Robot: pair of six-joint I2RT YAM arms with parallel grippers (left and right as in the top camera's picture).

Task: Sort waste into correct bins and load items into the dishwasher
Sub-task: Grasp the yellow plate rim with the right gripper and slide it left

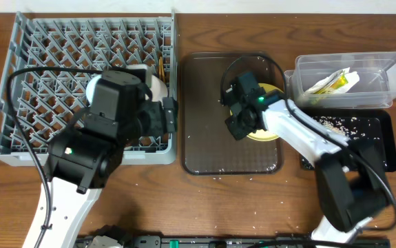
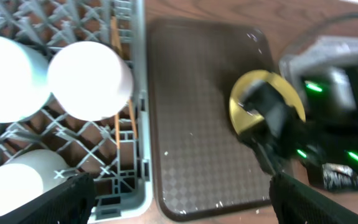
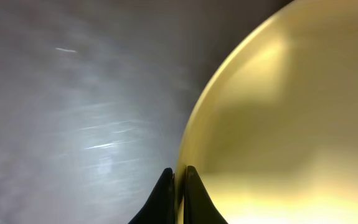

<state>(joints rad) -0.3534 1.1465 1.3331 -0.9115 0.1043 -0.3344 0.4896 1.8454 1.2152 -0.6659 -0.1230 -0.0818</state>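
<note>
My right gripper [image 3: 180, 180] is shut on the rim of the round yellow plate [image 3: 278, 124]. Overhead, the right gripper [image 1: 242, 124] and the plate [image 1: 265, 135] are over the right side of the brown serving tray [image 1: 208, 138]. My left gripper [image 2: 179, 205] is open and holds nothing. It hangs over the right rim of the grey dishwasher rack [image 1: 18, 89]. In the rack [image 2: 138, 155] stand a pale blue bowl [image 2: 4, 78], a white bowl [image 2: 88, 78] and another white piece [image 2: 20, 180], all upside down. The wooden chopsticks [image 2: 129, 124] lie along the rack's right wall.
The clear tub [image 1: 383, 69] at the back right holds a yellow wrapper [image 1: 332, 83] and white paper. In front of it, the black tray [image 1: 383, 138] carries rice-like scraps [image 1: 335, 124]. Stray grains dot the brown tray and the wooden table.
</note>
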